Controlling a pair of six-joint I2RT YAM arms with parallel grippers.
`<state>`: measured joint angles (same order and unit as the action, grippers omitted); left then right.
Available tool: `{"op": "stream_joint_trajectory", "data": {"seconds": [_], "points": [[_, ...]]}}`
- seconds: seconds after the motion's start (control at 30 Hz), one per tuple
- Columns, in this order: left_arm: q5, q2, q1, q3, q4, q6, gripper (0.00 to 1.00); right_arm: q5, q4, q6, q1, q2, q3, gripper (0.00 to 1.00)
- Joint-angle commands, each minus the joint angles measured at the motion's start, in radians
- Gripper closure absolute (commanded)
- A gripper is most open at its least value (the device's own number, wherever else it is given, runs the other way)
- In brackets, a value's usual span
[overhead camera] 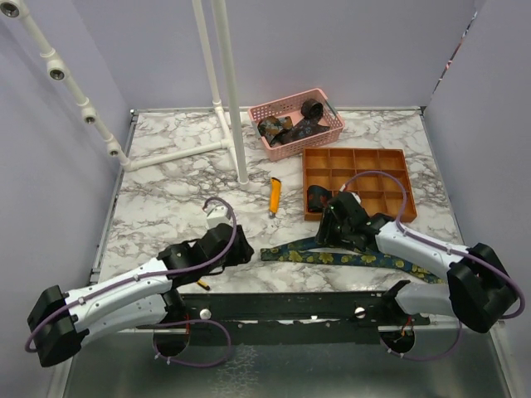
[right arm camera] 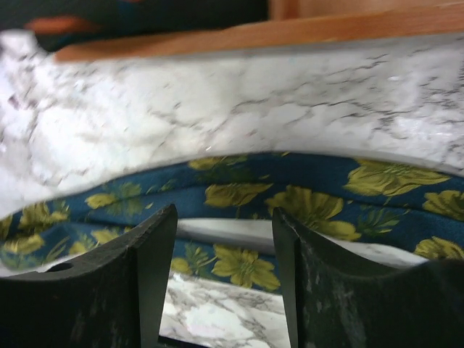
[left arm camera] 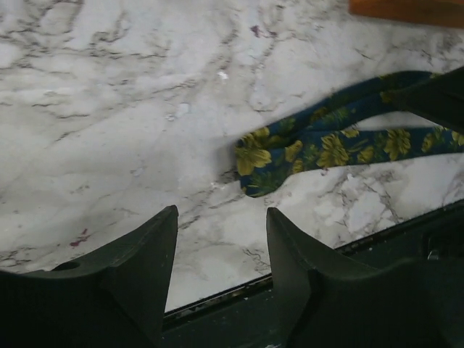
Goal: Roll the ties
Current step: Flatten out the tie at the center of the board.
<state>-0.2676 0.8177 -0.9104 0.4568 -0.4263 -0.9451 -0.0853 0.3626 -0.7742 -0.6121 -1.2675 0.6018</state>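
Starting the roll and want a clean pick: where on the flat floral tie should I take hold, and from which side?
Probably the folded left tip of the floral tie, with the open left end effector descending from above, jaws spanning its width. It lies flat on the table, so no side approach gets under it.
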Motion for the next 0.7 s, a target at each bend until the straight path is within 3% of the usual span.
{"op": "stream_joint_trajectory", "data": {"seconds": [0.0,0.1,0.33,0.5,0.67], "points": [[-0.134,0.059,-0.174,0.070,0.080,0.101,0.45,0.005,0.075,0.090,-0.063,0.057,0.047,0.42],[-0.153,0.153,-0.240,0.103,0.137,0.157,0.41,0.012,0.071,0.099,-0.091,0.073,0.035,0.46],[-0.165,0.452,-0.246,0.225,0.149,0.205,0.41,0.027,0.050,0.098,-0.125,0.134,-0.006,0.51],[-0.171,0.554,-0.241,0.250,0.148,0.192,0.47,0.033,0.056,0.086,-0.142,0.149,-0.013,0.51],[-0.202,0.569,-0.218,0.206,0.144,0.134,0.58,0.001,0.115,0.091,-0.178,0.115,0.014,0.44]]}}
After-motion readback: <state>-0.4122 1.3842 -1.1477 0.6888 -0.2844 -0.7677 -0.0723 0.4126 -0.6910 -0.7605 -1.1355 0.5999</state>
